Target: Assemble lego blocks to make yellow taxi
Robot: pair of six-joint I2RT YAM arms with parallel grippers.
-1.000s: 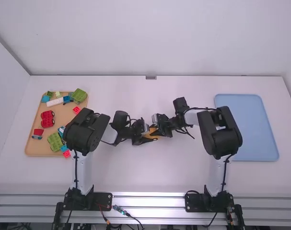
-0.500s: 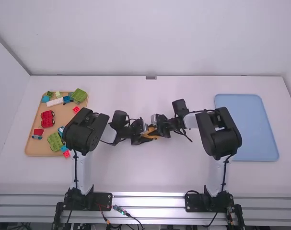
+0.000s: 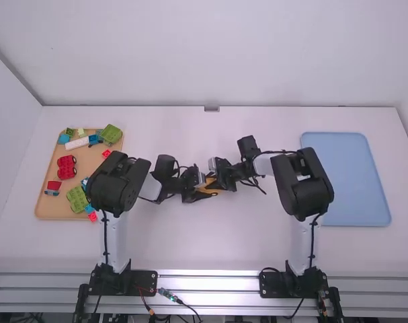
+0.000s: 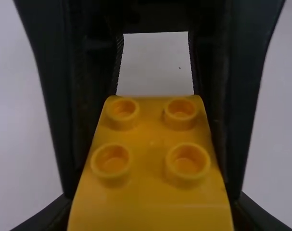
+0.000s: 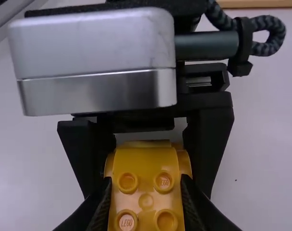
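Just left of the table's middle, my left gripper [image 3: 197, 192] and my right gripper [image 3: 218, 183] meet tip to tip at a yellow block piece [image 3: 209, 190]. The left wrist view has four studs on the yellow piece [image 4: 148, 159], with my left gripper [image 4: 150, 211] shut on its near end and the right gripper's fingers flanking it. In the right wrist view my right gripper [image 5: 146, 197] is shut on the studded yellow piece [image 5: 146, 173]; a wider yellow part [image 5: 185, 163] lies behind it between the left gripper's fingers. The joint between them is partly hidden.
At the far left a wooden tray [image 3: 48, 210] holds several green, red, blue and white blocks, its right side partly under the left arm. A blue tray [image 3: 358, 178] lies on the right, beyond the right arm's elbow.
My right arm has shifted a little to the left, its elbow too. The left arm and the yellow piece have moved slightly left with it, and both grippers have stayed together.
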